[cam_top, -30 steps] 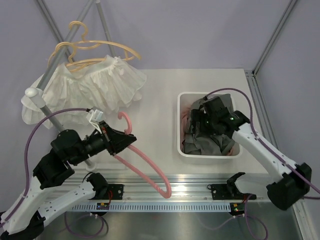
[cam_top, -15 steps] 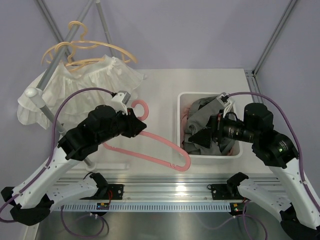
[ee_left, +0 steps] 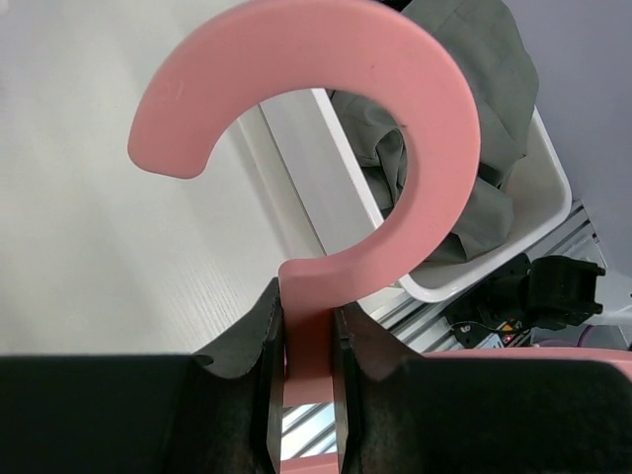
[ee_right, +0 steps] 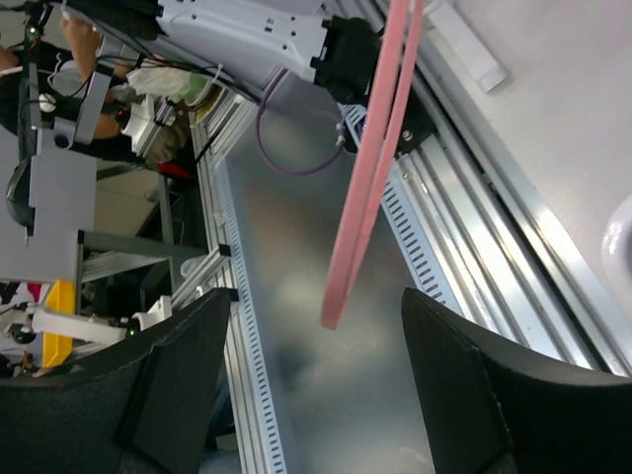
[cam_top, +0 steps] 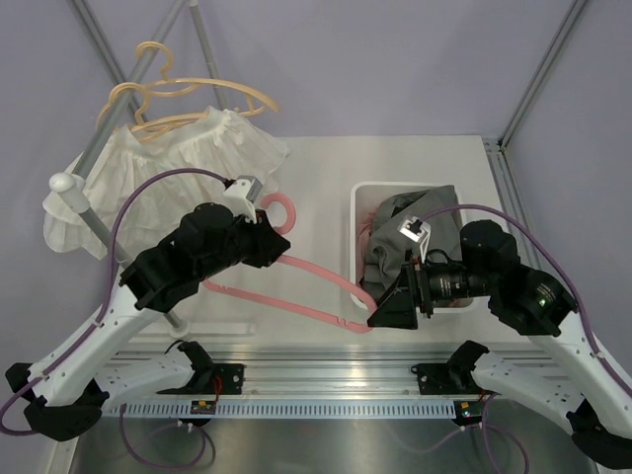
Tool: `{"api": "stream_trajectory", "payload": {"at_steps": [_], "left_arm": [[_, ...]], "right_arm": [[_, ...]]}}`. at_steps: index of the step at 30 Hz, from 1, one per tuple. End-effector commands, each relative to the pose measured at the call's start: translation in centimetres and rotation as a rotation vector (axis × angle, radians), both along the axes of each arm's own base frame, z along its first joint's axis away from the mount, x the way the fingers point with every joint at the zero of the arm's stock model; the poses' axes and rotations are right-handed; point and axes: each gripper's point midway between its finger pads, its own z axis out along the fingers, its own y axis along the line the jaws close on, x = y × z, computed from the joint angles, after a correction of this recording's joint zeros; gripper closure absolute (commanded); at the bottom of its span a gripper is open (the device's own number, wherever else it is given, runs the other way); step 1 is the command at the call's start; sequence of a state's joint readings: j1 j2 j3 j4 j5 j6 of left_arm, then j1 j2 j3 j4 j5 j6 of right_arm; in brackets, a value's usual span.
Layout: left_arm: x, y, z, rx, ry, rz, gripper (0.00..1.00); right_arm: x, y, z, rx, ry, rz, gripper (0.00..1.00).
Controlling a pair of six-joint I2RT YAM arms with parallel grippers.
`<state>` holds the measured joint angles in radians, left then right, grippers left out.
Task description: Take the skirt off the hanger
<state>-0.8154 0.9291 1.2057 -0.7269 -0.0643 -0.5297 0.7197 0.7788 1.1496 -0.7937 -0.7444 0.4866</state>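
Top external: the grey skirt (cam_top: 390, 212) lies crumpled in the white bin (cam_top: 355, 237), off the pink hanger (cam_top: 316, 272). It is soft and light, I think, and best pinched at a thick fold. Left wrist: the left claw (ee_left: 307, 326) is clamped on the hanger's neck. Right wrist: the right claw (ee_right: 326, 395) is apart, holding nothing.

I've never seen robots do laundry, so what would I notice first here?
The big pink hanger, pinched at its neck by the left arm's fingers, stretches across the middle of the table. Far left, a frilly white skirt hangs on a beige plastic hanger, and a white bin on the right holds grey clothes.
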Motion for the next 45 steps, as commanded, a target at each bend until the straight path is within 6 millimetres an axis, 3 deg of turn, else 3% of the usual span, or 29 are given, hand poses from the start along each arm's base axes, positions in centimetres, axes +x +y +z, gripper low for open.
{"api": "stream_trajectory", "payload": {"at_steps": [1,4,7,9,11,12,13,14,15,16,17,22,26,29,31,35,39,41,43,44,45], "left_arm": [[1.0,-0.2,2.6,-0.038,-0.081,0.015,1.0],[1.0,-0.6,2.8,-0.051,-0.083,0.002,1.0],[0.9,-0.9,2.9,-0.053,-0.081,-0.014,1.0],[0.8,-0.9,3.0,-0.057,-0.084,-0.018,1.0],[0.7,-0.8,3.3,-0.064,-0.089,-0.021,1.0],[0.3,-0.8,3.7,-0.078,-0.1,-0.035,1.0],[0.1,-0.7,3.9,-0.084,-0.106,-0.042,0.91],[-0.2,-0.6,4.2,-0.097,-0.115,-0.05,0.54],[-0.5,-0.7,4.9,-0.126,-0.138,-0.065,0.36],[-1.1,-0.1,6.0,-0.164,-0.167,-0.064,0.02],[-1.4,0.3,6.3,-0.184,-0.185,-0.062,0.01],[-5.1,2.6,12.1,-0.365,-0.366,-0.125,0.01],[-6.9,4.4,14.4,-0.429,-0.451,-0.133,0.01],[-7.5,5.2,14.0,-0.424,-0.462,-0.131,0.01],[-7.3,5.3,12.4,-0.399,-0.428,-0.115,0.01],[-7.1,5.3,9.4,-0.388,-0.358,-0.091,0.01],[-6.6,5.0,5.6,-0.382,-0.247,-0.05,0.01],[-6.0,4.7,3.1,-0.36,-0.174,-0.012,0.01],[-5.8,4.1,1.8,-0.352,-0.131,-0.014,0.01],[-6.0,3.5,0.8,-0.345,-0.102,-0.037,0.01],[-6.0,3.3,0.3,-0.348,-0.082,-0.042,0.01]], "right_arm": [[-0.6,1.3,0.0,0.021,0.022,0.04,0.23],[-0.3,2.3,-1.2,-0.005,0.036,0.042,0.31],[0.7,3.0,-1.7,-0.024,0.022,0.005,0.46],[1.3,3.4,-2.1,-0.033,0.021,-0.009,0.68],[2.3,3.7,-2.5,-0.049,0.009,-0.048,1.0],[2.5,3.7,-2.5,-0.051,0.004,-0.058,1.0],[3.0,3.7,-2.6,-0.057,-0.007,-0.082,1.0],[3.3,3.6,-2.5,-0.058,-0.021,-0.094,1.0],[3.4,3.5,-1.9,-0.053,-0.034,-0.105,1.0],[3.5,3.2,-2.0,-0.067,-0.037,-0.115,1.0],[4.0,3.0,-1.9,-0.078,-0.061,-0.139,1.0],[5.2,1.6,-0.4,-0.121,-0.133,-0.225,1.0],[6.7,0.0,1.1,-0.162,-0.235,-0.313,1.0],[8.0,-1.6,4.2,-0.17,-0.353,-0.39,1.0],[8.9,-2.2,5.1,-0.192,-0.407,-0.426,1.0],[9.9,-2.8,9.3,-0.162,-0.543,-0.455,1.0],[10.5,-1.8,12.7,-0.104,-0.652,-0.427,1.0],[10.1,-0.4,13.7,-0.082,-0.697,-0.335,1.0],[10.1,0.7,13.8,-0.091,-0.717,-0.269,1.0],[9.6,1.0,15.0,-0.064,-0.729,-0.236,1.0],[9.3,2.5,14.0,-0.071,-0.688,-0.156,1.0]]}}
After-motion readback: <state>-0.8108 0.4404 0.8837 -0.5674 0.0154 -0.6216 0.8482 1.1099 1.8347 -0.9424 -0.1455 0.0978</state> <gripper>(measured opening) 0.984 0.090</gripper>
